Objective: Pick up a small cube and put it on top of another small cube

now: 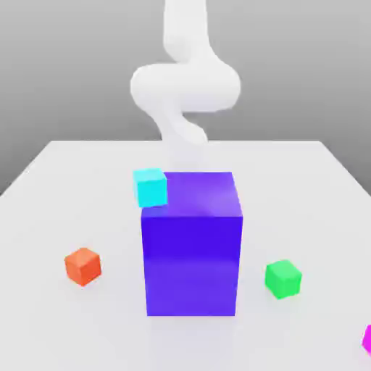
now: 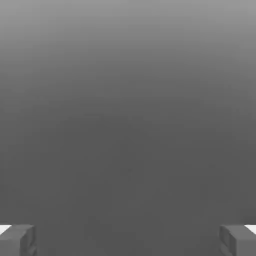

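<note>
White desk (image 1: 58,188) spreads under everything in the exterior view, with grey haze behind it. A big blue-purple block (image 1: 192,250) stands upright near the middle of the desk. A cyan cube (image 1: 151,187) sits at the block's upper corner on the exterior view's left, overlapping its top edge; whether it rests on the desk behind the block or touches the block cannot be told. An orange cube (image 1: 82,266) lies on the desk well to the exterior view's left of the block, and a green cube (image 1: 282,279) lies to the exterior view's right of it, both apart from the block. The small pink cube (image 1: 367,339) is at the exterior view's right edge, near the front corner of the desk and cut off by the frame, well apart from the green cube. The white arm (image 1: 185,87) rises in a curl behind the block. In the hand view the tool (image 2: 128,240) is released: its two grey fingers (image 2: 17,240) stand far apart with nothing between them, against plain grey.
</note>
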`<state>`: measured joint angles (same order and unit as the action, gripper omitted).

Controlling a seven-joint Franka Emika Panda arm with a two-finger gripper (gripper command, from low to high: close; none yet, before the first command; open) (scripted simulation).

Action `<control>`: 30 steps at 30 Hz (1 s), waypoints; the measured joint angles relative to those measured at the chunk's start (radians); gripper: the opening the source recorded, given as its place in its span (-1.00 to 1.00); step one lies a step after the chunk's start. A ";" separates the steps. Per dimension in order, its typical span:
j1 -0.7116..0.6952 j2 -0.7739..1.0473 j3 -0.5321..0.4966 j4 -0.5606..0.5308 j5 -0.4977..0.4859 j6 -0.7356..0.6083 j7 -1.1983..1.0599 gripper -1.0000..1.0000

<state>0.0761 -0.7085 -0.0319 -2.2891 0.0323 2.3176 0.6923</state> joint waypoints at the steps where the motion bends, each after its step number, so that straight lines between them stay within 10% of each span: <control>1: 0.028 0.040 -0.010 0.005 0.018 0.008 -0.049 0.00; 18: 0.365 0.660 -0.029 0.079 0.222 0.126 -0.768 0.00; 30: 0.496 1.053 0.043 0.118 0.054 0.248 -1.060 0.00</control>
<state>0.5718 0.3447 0.0107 -2.1714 0.0866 2.5661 -0.3677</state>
